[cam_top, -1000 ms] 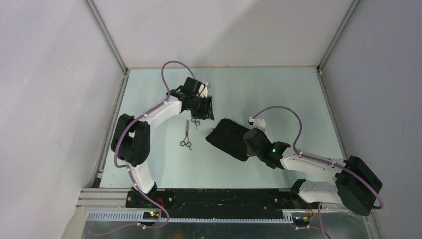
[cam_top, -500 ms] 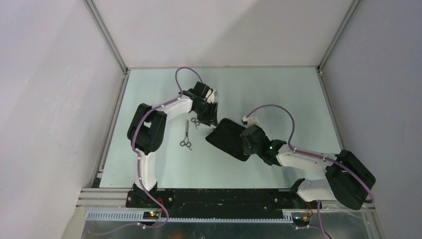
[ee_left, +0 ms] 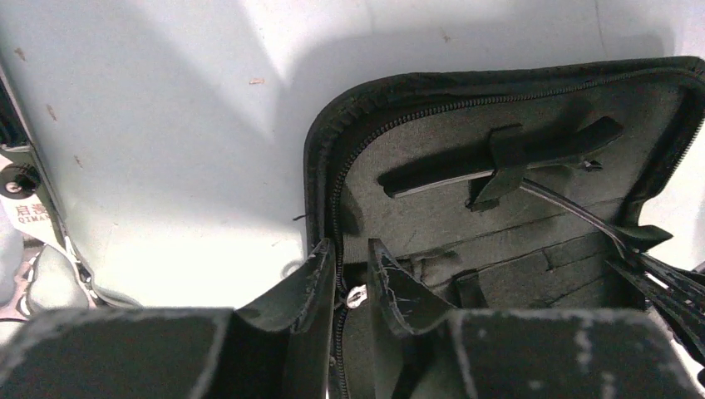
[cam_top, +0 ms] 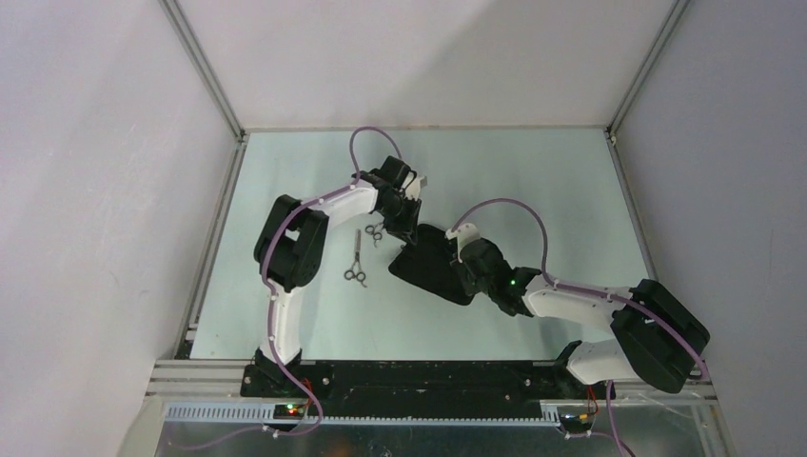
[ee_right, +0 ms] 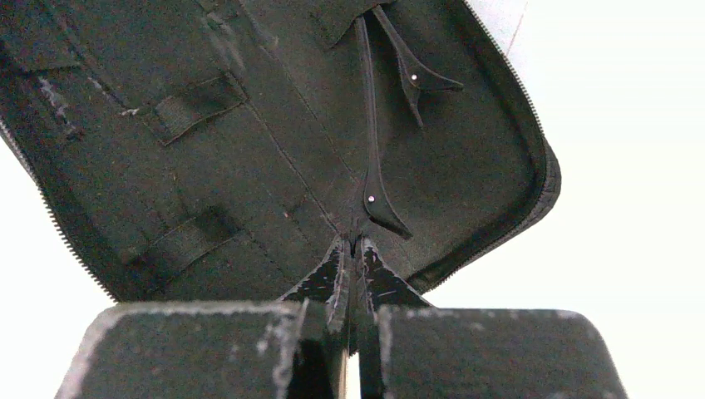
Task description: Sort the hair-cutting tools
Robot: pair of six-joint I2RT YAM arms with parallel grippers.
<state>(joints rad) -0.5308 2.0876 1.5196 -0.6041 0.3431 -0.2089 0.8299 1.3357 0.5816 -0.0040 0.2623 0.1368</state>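
**Open pouch [cam_top: 430, 274], both arms in it**

So here's what we're seeing. The pouch lies unzipped in the middle of the worktop [cam_top: 533, 181], set at a diagonal, and both arms reach over to it.

Inside, a thin black strap is tucked under a loop [ee_left: 503, 162] on the flap that the left wrist view faces. Two thin black strap ends are in there too. One strap end runs along the middle fold toward the right pincer [ee_right: 355, 249]. A second strap end lies just beside it, angled off to the side.

The right pincer is clenched, tips pressed together right at the near end of the first strap end. We honestly can't tell if it's pinching the clip, the fold or nothing.

The left pincer [ee_left: 349, 249] is at the pouch's rim on the far-left side. Its fingers straddle the zipper [ee_left: 337, 199] edge with a narrow gap between them. We can't tell whether it's actually squeezing the rim.

One pair of scissors [cam_top: 355, 259] lies on the bare worktop left of the pouch, rings toward the arms' bases. A second pair [cam_top: 375, 231] lies just past it, right beside the left pincer and near the pouch edge.
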